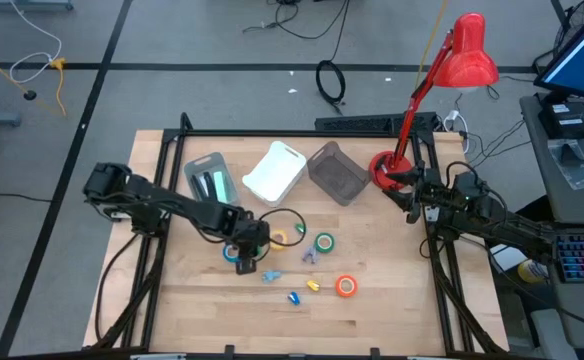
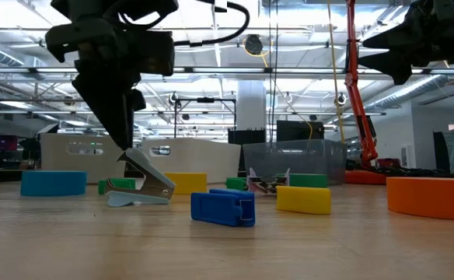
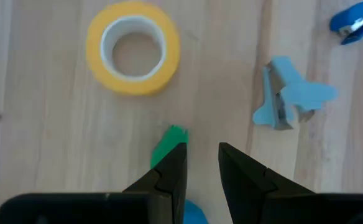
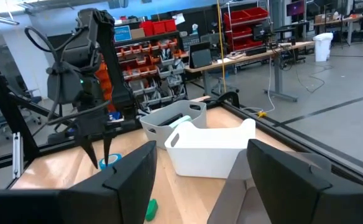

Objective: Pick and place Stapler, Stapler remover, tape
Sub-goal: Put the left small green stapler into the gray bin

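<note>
Fingers of the left gripper (image 3: 201,168) point down at the counter (image 1: 392,310) with a narrow gap between them and nothing gripped; bare wood shows through the gap. A green clip (image 3: 169,143) is partly hidden behind one finger, and a blue shape at the wrist picture's edge is cut off, so what it is cannot be told. Just beyond the tips lie the yellow tape roll (image 3: 133,55) and a light blue staple remover (image 3: 287,96), apart from each other and from the fingers. A darker blue stapler (image 3: 353,23) is cut off at the picture's corner.

From above, this gripper (image 1: 246,243) covers much of the blue tape roll (image 1: 233,254). The green tape roll (image 1: 324,242) and the orange tape roll (image 1: 346,286) lie well apart on the wood, with small clips between them too small to make out.

Farther back stand a grey bin (image 1: 209,180), a white bin (image 1: 275,171) and a dark plastic bin (image 1: 337,172). The blue stapler can be made out.

The right gripper (image 4: 197,171) waits at the counter's right edge by a red lamp (image 1: 467,55), its fingers spread wide and empty.
</note>
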